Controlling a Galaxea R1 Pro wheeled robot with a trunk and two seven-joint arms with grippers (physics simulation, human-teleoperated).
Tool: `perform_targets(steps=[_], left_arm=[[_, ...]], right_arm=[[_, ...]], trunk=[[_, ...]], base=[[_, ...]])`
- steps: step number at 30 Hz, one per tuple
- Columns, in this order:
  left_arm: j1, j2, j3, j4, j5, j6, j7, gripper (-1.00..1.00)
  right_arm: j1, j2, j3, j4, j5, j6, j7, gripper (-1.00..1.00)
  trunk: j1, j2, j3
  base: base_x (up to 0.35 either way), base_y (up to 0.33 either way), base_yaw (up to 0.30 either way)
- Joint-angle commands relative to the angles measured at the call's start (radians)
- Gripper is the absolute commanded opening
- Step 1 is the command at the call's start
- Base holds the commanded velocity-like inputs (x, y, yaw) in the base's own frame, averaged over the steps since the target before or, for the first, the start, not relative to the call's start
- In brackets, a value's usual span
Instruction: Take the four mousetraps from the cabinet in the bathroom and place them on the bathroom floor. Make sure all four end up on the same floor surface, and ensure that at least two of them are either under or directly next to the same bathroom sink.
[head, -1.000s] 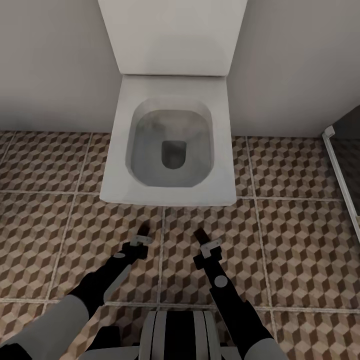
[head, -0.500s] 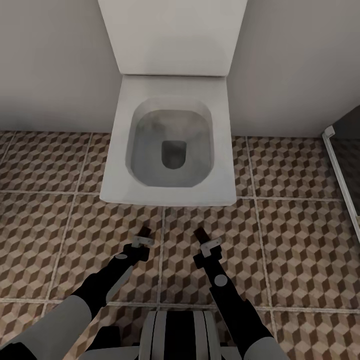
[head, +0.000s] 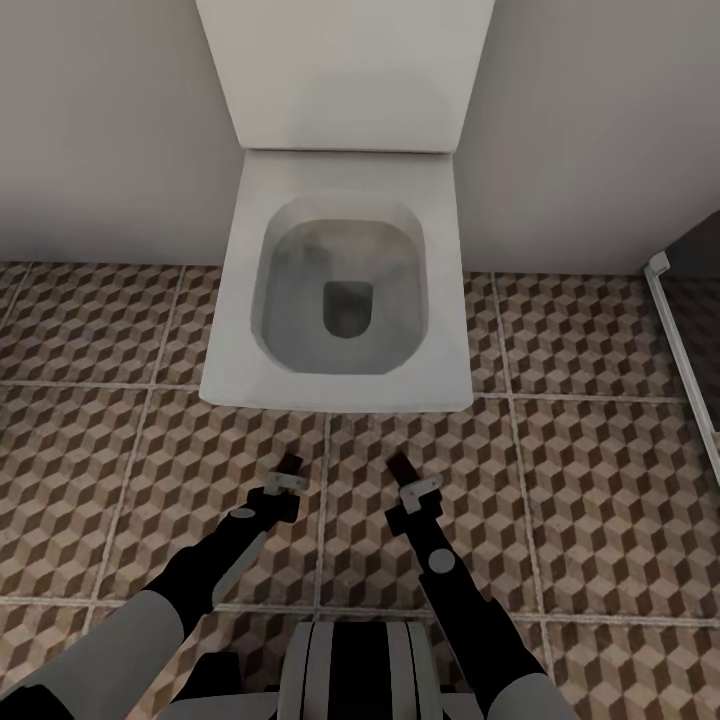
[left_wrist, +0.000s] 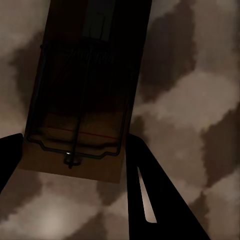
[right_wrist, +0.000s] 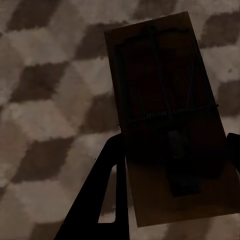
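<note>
Nearest the camera, both arms reach out low over the bathroom floor (head: 600, 480). The left gripper (head: 288, 470) pinches a mousetrap (left_wrist: 80, 100) between its dark fingers (left_wrist: 150, 200), and the right gripper (head: 405, 475) is clamped on a second mousetrap (right_wrist: 170, 120) the same way. In the head view the traps read as little more than dark slivers at the fingertips; the wrist views show far more, with wire frame, spring and tan board hanging above the cube-pattern tiles. Neither board touches the floor.

Further out sits the toilet (head: 345, 290), bowl open, lid up against the wall (head: 100, 120), with a shower-screen edge (head: 680, 340) far right.

So this looks like the carrying step, two traps in hand, and no sink ahead. The next move calls for turning the base away from the toilet, finding the white vanity, then lowering the traps beside or under it before letting go.
</note>
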Motion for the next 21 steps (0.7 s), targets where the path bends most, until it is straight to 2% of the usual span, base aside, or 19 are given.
perform_targets(steps=[1, 6, 21], left_arm=[[0.000, 0.002, -0.010, 0.032, 0.025, 0.002, 0.011, -1.00], [0.000, 0.002, -0.010, 0.032, 0.024, 0.002, 0.012, -1.00], [0.000, 0.002, -0.010, 0.031, 0.024, 0.002, 0.013, -1.00]], right_arm=[[0.000, 0.000, 0.002, -0.001, 0.010, 0.000, -0.005, -1.00], [0.000, 0.000, 0.003, -0.001, 0.010, -0.033, 0.002, -1.00], [0.000, 0.000, 0.003, -0.002, 0.010, -0.040, 0.009, -1.00]], trunk=[[0.000, 0.000, -0.001], [0.000, 0.000, -0.001], [0.000, 0.000, -0.001]], base=[[0.000, 0.000, 0.000], [0.000, 0.000, 0.000], [0.000, 0.000, 0.000]])
